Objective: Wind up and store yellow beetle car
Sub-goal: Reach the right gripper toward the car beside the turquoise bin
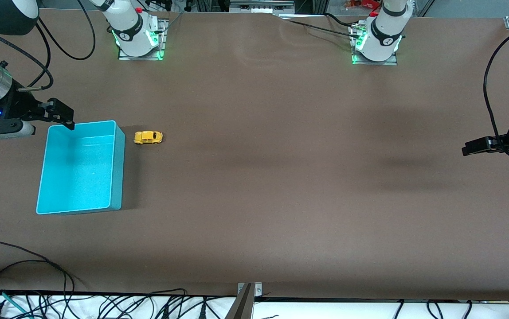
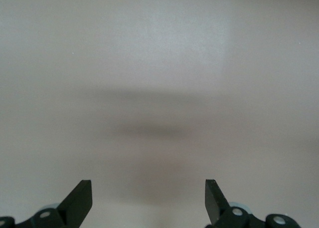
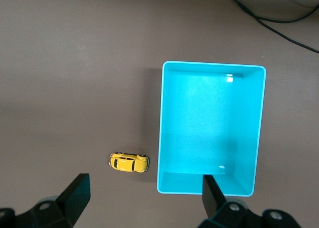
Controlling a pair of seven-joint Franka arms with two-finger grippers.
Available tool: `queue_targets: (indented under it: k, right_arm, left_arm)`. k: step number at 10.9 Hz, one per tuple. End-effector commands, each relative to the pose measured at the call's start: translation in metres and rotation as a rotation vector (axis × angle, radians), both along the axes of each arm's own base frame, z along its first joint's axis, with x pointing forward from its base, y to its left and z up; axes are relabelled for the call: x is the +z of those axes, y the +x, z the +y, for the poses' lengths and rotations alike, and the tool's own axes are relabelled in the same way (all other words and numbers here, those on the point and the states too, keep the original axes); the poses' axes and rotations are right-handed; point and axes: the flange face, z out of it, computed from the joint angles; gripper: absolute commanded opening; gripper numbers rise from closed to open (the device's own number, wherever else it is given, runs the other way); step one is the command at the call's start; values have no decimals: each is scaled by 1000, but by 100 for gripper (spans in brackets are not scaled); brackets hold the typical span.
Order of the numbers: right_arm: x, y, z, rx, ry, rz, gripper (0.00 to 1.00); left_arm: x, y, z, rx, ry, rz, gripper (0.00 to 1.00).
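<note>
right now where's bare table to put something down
Most of the table is bare, from the car out to the left tool. It is crowded only at the right arm's end, where the car sits beside the bin and the right tool hangs over its rim.

Brown table carries a turquoise bin toward the right arm's end. Yellow beetle car sits on its wheels just beside the bin, apart from its wall.

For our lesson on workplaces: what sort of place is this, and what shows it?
Probably a robotics lab: two arms bolted to a brown table, loose cables along its edge, and only a toy car and a bin set out.
</note>
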Motion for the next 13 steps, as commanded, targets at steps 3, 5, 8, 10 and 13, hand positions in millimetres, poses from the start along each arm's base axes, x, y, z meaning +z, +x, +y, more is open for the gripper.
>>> queue_targets:
  k: [3, 5, 8, 10, 13]
  right_arm:
    - [-18, 16, 1, 2, -3, 5, 100]
    - [-42, 22, 10, 33, -4, 51, 100]
    - [-48, 20, 36, 125, 12, 67, 100]
    - [-54, 15, 54, 207, 10, 94, 100]
    - [-94, 16, 66, 463, 19, 211, 100]
  left_arm:
    - [14, -3, -13, -88, -32, -21, 100]
    - [16, -2, -27, -116, -39, -30, 100]
    - [17, -1, -34, -114, -33, -31, 100]
    - [22, -1, -31, -111, -33, -43, 100]
    - [19, 1, -25, -100, -36, -40, 100]
